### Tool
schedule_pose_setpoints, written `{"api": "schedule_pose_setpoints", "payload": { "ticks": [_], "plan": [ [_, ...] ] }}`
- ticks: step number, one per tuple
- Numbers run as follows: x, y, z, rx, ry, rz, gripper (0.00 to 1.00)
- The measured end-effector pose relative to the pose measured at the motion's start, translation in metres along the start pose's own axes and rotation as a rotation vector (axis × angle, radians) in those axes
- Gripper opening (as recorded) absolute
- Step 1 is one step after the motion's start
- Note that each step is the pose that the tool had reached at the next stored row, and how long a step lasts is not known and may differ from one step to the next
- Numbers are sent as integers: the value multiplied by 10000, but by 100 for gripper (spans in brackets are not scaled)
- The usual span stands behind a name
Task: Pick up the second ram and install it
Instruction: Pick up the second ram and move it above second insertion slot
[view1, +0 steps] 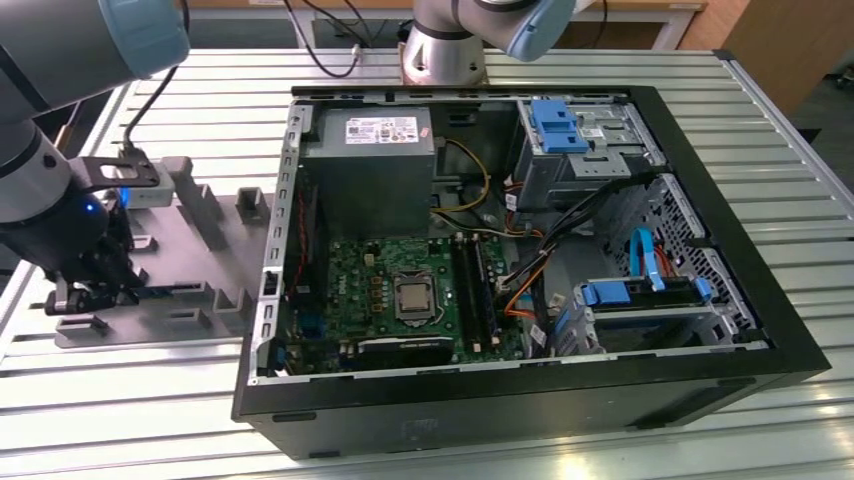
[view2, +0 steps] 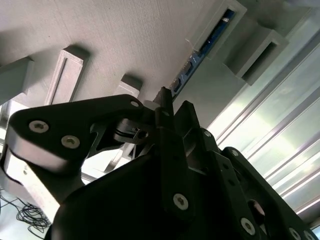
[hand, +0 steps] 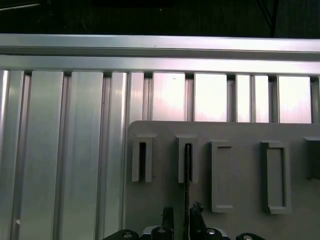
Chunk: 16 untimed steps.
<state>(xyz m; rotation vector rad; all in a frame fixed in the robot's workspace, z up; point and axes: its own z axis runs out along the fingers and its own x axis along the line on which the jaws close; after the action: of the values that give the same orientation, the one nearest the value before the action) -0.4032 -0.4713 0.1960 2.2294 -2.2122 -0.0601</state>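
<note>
Fingers (hand: 196, 217), parted, straddle the second ram (view2: 194, 61) (standing on edge in its grey holder (hand: 240, 132))

- The table (view1: 761, 120) is bare ribbed metal with a brushed, bright finish that throws back light in streaks.
- The fixture tray (view2: 125, 35), at the exterior view's left, is matt grey plastic with a fine, grainy, layered texture.
- The gripper (view2: 175, 102) is matt black and carries shiny metal screw heads.
- The second ram (view2: 200, 52) is a blue-green board with a slight sheen.
- The computer case (view1: 534, 410) has a smooth black satin shell with dull grey sheet metal inside.
- The drive clips (view1: 554, 125) are glossy blue plastic.
</note>
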Motion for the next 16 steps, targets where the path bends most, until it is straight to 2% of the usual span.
{"api": "schedule_pose_setpoints", "payload": {
  "ticks": [13, 14, 16],
  "plan": [
    [1, -1, 45, 0, -3, 0, 25],
    [1, -1, 45, 0, -3, 0, 18],
    [1, -1, 45, 0, -3, 0, 18]
  ]
}}
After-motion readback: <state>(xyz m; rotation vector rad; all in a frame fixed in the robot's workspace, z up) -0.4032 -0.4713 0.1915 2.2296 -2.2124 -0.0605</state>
